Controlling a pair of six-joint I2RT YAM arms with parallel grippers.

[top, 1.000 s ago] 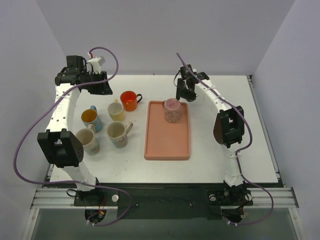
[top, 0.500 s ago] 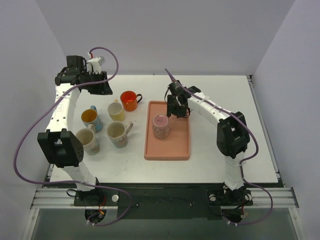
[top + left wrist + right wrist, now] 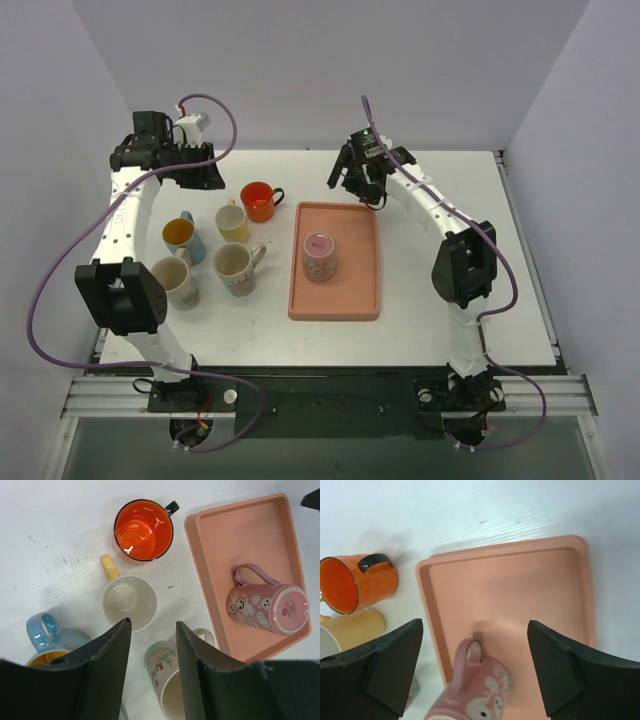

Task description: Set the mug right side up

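The left gripper [image 3: 153, 624] hangs with its jaws spread and empty over the cluster of upright cups: the orange mug [image 3: 143, 530], the cream mug [image 3: 129, 602] and the floral mug [image 3: 167, 680]. It looks best left parked there, since any swing toward the work would risk knocking them. To their right lies the pink tray [image 3: 340, 295]. The pink mug [image 3: 319, 256] stands mouth-down on its floor, about midway along and nearer the left wall. The right gripper [image 3: 474, 622] hovers above the tray's far end, jaws wide apart and touching nothing, so the step in hand is probably the reach and grasp. To do it well, the fingers should straddle the body rather than the handle [image 3: 470, 652], which points toward the gripper, and close on the side wall. The mug should then be lifted clear of the tray floor and walls before the wrist rolls it over, and set down flat on its base. The glazed surface will likely be slippery, so a firm, centred pinch matters. The mug is tall and pale pink, printed with small white figures. Its flat underside [image 3: 291, 609] faces up and carries a round stamp.
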